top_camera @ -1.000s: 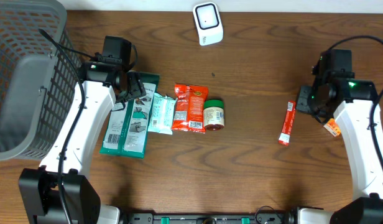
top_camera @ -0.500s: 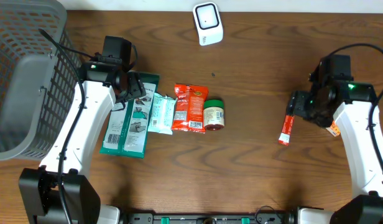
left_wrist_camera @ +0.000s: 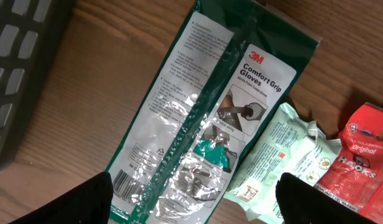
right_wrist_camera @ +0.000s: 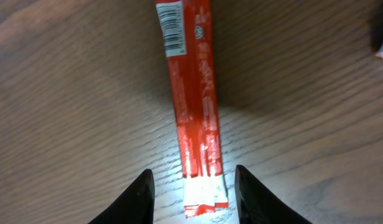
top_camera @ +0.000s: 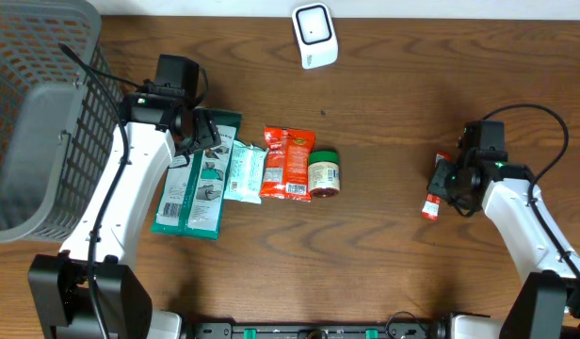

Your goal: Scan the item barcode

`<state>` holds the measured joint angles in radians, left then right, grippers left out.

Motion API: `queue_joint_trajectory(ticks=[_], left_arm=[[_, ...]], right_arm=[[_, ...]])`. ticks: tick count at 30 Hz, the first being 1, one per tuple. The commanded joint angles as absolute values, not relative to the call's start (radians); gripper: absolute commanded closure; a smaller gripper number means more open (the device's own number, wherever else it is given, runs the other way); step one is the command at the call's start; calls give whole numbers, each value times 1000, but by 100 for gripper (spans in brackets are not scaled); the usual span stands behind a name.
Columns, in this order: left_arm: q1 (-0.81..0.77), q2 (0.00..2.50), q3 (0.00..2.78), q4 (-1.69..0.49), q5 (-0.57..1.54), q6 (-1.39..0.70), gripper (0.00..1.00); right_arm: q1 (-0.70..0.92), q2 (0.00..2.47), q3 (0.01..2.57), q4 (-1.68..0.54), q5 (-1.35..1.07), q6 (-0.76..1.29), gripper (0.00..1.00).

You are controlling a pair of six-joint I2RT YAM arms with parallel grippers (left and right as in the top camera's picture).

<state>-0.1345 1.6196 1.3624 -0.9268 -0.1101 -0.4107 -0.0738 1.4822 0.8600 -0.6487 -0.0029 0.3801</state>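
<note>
A thin red stick packet (right_wrist_camera: 194,93) lies flat on the wooden table, its barcode at the far end (right_wrist_camera: 172,28). My right gripper (right_wrist_camera: 193,173) is open, low over the table. Its two dark fingers straddle the packet's near end with a gap on each side. From above, that gripper (top_camera: 445,179) covers the upper part of the packet (top_camera: 429,205). The white scanner (top_camera: 314,36) stands at the back centre. My left gripper (left_wrist_camera: 193,186) is open wide and empty, hovering over a green glove package (left_wrist_camera: 204,118).
A grey basket (top_camera: 26,122) fills the left edge. In a row lie the glove package (top_camera: 191,188), a pale green pouch (top_camera: 243,171), a red snack bag (top_camera: 286,163) and a small jar (top_camera: 323,174).
My right arm has swung in and down to the left, bringing its gripper over the red stick packet. The left arm and the row of items have not moved.
</note>
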Motion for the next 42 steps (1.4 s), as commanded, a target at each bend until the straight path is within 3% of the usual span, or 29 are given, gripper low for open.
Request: queue_joint_trajectory(ticks=[1, 11, 14, 23, 29, 34, 36, 42], left_arm=[[-134, 1621, 1359, -930, -116, -404, 16], [-134, 1621, 1359, -930, -116, -404, 16], [-134, 1621, 1359, -930, -116, -404, 16], [-134, 1621, 1359, -930, -116, -404, 16], [-134, 1621, 1359, -930, -116, -404, 16], [-134, 1621, 1359, -930, -116, -404, 16], [-134, 1621, 1359, -930, -116, -404, 16], [-134, 1621, 1359, -930, -116, -404, 16]], right_arm=[[-80, 1510, 849, -625, 47, 397, 64], [-80, 1654, 849, -508, 107, 383, 75], [-80, 1672, 849, -474, 75, 384, 82], [-67, 1704, 849, -303, -93, 327, 89], [-64, 1703, 851, -193, -193, 313, 85], [-75, 1655, 936, -331, -214, 314, 66], [-74, 1634, 978, -424, -200, 314, 63], [-73, 1628, 991, -609, -75, 491, 68]])
